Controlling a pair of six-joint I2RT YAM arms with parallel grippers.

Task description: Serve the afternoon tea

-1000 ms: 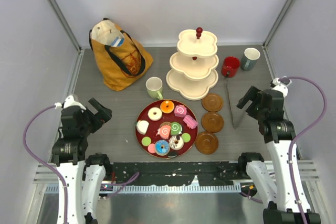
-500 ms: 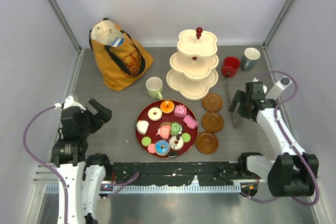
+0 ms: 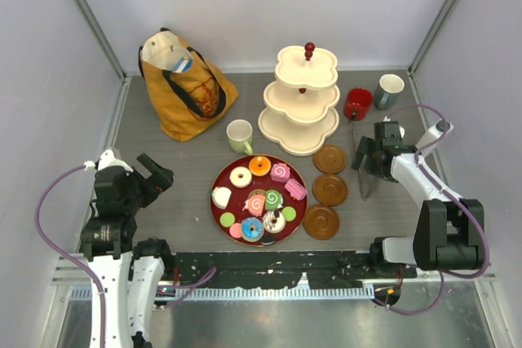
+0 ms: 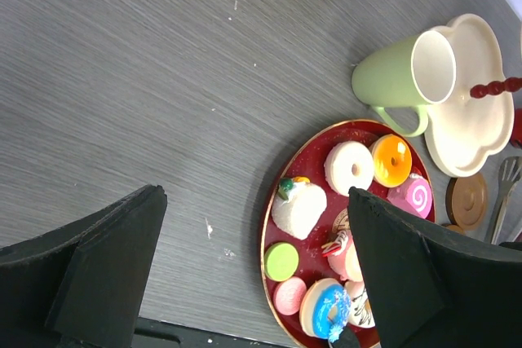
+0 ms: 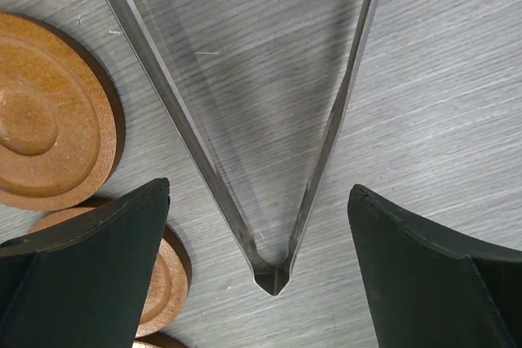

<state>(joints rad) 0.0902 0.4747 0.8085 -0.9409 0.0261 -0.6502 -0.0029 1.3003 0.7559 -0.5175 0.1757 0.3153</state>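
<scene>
The top camera looks down from high overhead, the red tray [image 3: 300, 219] mid-frame. The left wrist camera views that tray and its pastries [image 4: 352, 167] obliquely from nearby left. The right wrist camera faces down, very close, on tongs [image 5: 273, 276] and coasters [image 5: 41, 120] right of the tray.

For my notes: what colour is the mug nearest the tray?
The mug is pale green, clearest in the left wrist view.

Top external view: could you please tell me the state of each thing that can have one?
Left gripper: open, empty.
Tongs: lying flat, arms spread.
Right gripper: open, above tongs.
Pale green mug: upright, empty.
Red mug: upright.
Grey-blue mug: upright.
Three-tier stand: bare.
Dark-red tray: full of pastries.
</scene>
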